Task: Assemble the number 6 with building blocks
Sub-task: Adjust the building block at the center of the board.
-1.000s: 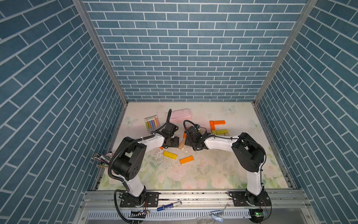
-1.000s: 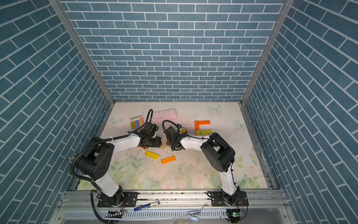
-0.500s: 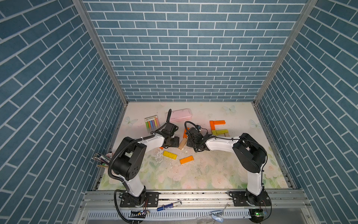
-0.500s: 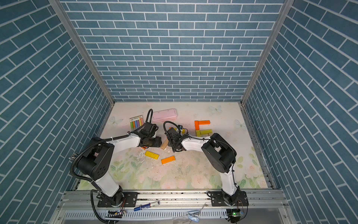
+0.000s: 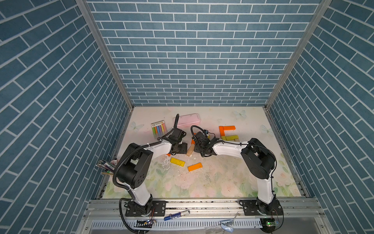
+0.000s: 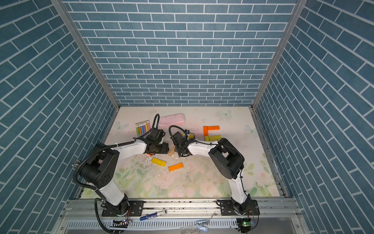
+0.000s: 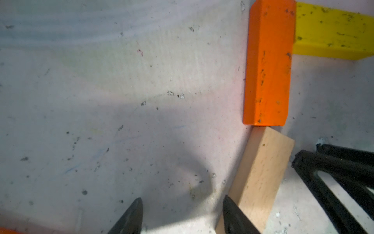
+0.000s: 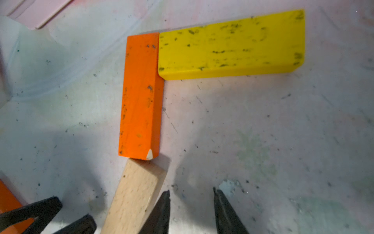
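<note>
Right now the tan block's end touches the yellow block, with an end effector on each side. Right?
No: the tan block touches the orange block, not the yellow block, as the right wrist view shows. The left end effector and right end effector do flank it.

Robotics lab booth: blue brick-print wall panels (image 5: 192,60) surround a floral tabletop (image 5: 222,182); an aluminium mounting rail (image 5: 202,207) runs along its front edge.
</note>
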